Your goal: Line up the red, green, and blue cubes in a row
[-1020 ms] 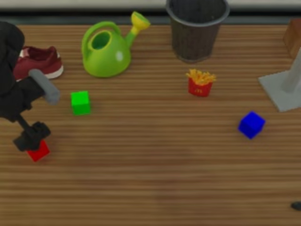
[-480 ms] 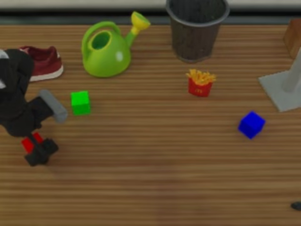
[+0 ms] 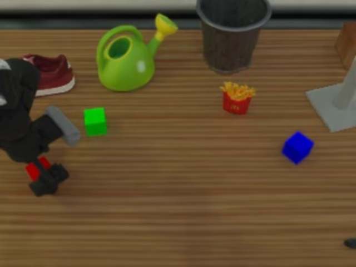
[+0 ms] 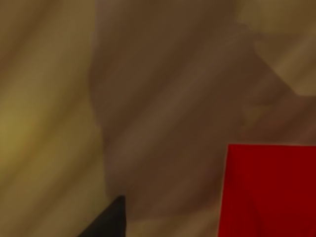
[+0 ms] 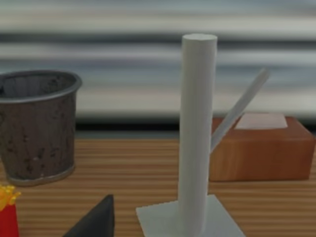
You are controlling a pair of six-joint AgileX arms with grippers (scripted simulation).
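Note:
The red cube (image 3: 34, 168) lies at the table's left side, mostly hidden under my left gripper (image 3: 47, 181). In the left wrist view the red cube (image 4: 271, 192) fills one corner, and one dark fingertip (image 4: 111, 219) stands apart from it with bare wood between, so the gripper is open. The green cube (image 3: 95, 120) sits just behind and to the right of the left arm. The blue cube (image 3: 297, 147) rests alone at the right. My right gripper (image 3: 350, 243) is parked at the front right edge, open.
A lime-green watering can (image 3: 125, 55) and a maroon shoe (image 3: 51, 73) stand at the back left. A dark bin (image 3: 231, 33) stands at the back middle, a fries carton (image 3: 237, 98) before it. A white stand (image 3: 339, 100) and wooden box (image 5: 259, 148) are at the right.
A second ago my left gripper was just behind the red cube; it then shifted forward over it. Over the last half second nothing has moved.

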